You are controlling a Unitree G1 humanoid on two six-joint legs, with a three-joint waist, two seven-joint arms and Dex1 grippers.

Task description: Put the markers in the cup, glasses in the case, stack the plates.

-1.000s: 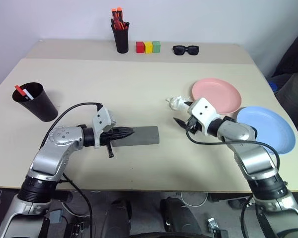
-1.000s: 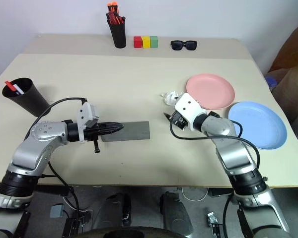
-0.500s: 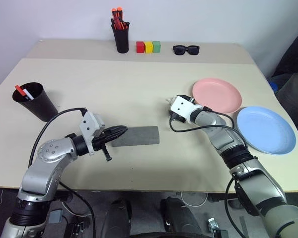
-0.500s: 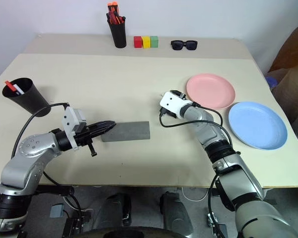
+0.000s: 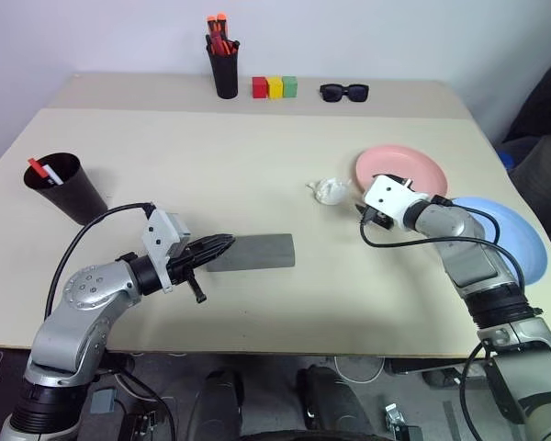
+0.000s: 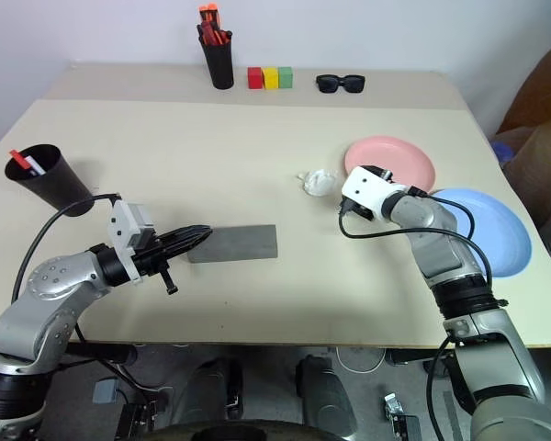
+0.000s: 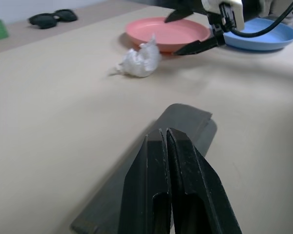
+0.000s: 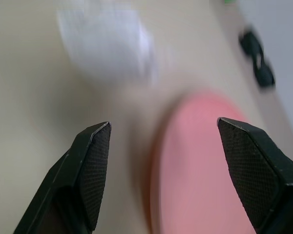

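The grey case (image 5: 254, 251) lies closed on the table's near middle. My left gripper (image 5: 222, 246) is shut, its fingers (image 7: 170, 180) pressed together over the case's left end. The black cup (image 5: 66, 188) stands at the left edge with the red marker (image 5: 39, 169) and a white-tipped marker (image 5: 53, 179) inside it. The pink plate (image 5: 401, 168) and the light blue plate (image 5: 507, 237) lie side by side on the right. My right gripper (image 5: 372, 195) is open at the pink plate's near-left rim (image 8: 195, 161), holding nothing. The glasses are at the back.
A crumpled white tissue (image 5: 331, 190) lies just left of the right gripper. At the back stand a black pen holder (image 5: 224, 66) with orange-red pens, three coloured blocks (image 5: 274, 87) and black sunglasses (image 5: 343, 91).
My right gripper swung to the right, from over the tissue to the pink plate's near rim, still open. The tissue stayed put. My left gripper remains at the case's end.
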